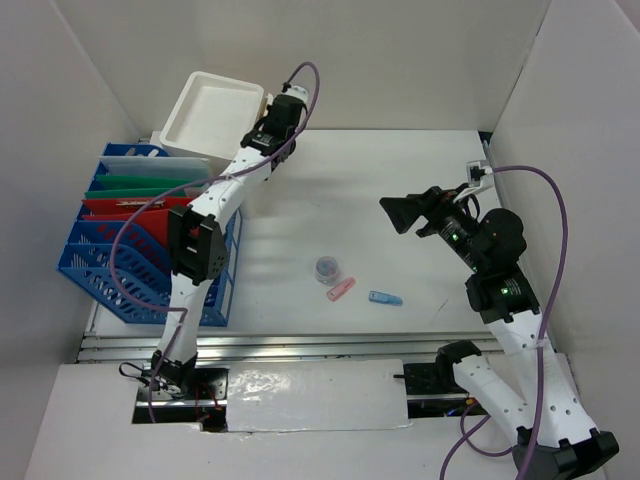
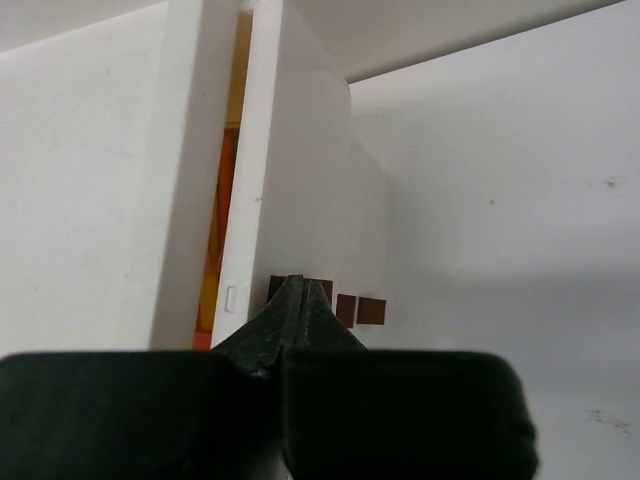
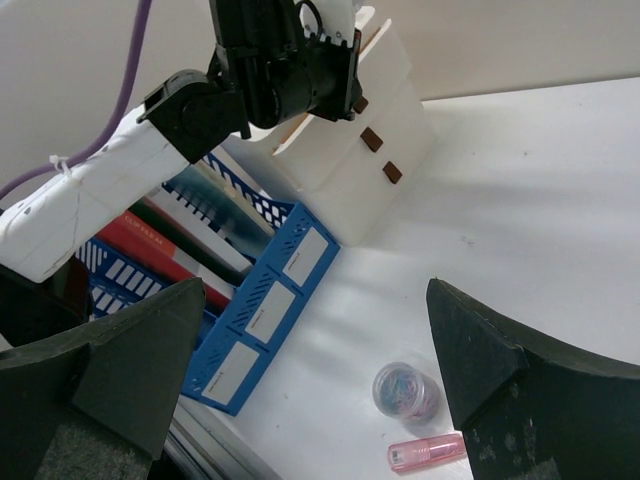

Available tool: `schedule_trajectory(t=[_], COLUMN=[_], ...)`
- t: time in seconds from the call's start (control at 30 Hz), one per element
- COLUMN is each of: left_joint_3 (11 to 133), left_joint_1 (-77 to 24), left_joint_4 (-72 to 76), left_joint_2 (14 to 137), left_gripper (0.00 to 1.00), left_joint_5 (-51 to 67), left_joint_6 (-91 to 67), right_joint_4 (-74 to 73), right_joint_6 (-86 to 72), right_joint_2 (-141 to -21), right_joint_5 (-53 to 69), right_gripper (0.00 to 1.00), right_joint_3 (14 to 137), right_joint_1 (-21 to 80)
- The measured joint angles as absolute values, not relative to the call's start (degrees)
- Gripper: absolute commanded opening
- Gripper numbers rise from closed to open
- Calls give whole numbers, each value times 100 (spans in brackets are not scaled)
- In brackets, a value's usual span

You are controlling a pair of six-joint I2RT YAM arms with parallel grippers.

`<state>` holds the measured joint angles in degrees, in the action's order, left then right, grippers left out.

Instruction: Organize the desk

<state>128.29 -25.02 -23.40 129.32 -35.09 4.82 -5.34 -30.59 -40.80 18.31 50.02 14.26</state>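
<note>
Tabletop: the white tabletop (image 1: 400, 190) fills the middle of the scene, with a metal rail along its near edge.
Loose things: a small round jar (image 1: 326, 268), a pink tube (image 1: 341, 289) and a blue tube (image 1: 385, 298) lie near one another on the near middle of the tabletop, none touching.
Storage: a blue file rack (image 1: 110, 270) with folders stands at the left edge. A white box (image 1: 210, 110) with brown knobs sits at the far left corner just beyond the rack, and looks tilted in the right wrist view.
Left tool: the left tool (image 2: 303, 305) is fully closed with nothing visible between its fingers. Its tips are right at the knobbed wall of the box, but I cannot tell whether they touch it.
Right tool: the right tool (image 1: 403, 213) is spread wide and empty.
Tabletop and tools: the tabletop lies under both, with the left tool over its far left corner and the right tool raised over its right half, facing the loose things.
Risk: a push from the closed left tool would probably tip the box or jam it against the rack. A careless descent by the right tool could set the jar rolling or sweep a tube towards the near rail.
</note>
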Motion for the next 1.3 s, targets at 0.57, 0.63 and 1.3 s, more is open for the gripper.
schedule_trajectory(t=[0.57,0.63,1.3], left_joint_3=[12792,12779,11977], left_joint_1=[-2298,-2298,-2768], left_joint_4=[-2187,-2185,-3033], left_joint_2=[13032,13030,11266], left_gripper=[5,30,99], left_joint_5=[-3726,-3712,-2014], left_joint_6=[631,626,-696], right_joint_4=[-508,-484,954], right_joint_6=[-3059,-3061,-4171], right_joint_2=[-4134,-4141,-5889], right_joint_5=[1896,1905,1522], right_gripper=[100,100,99], right_joint_3=[5000,4991,4668], right_joint_1=[1426,1426,1426])
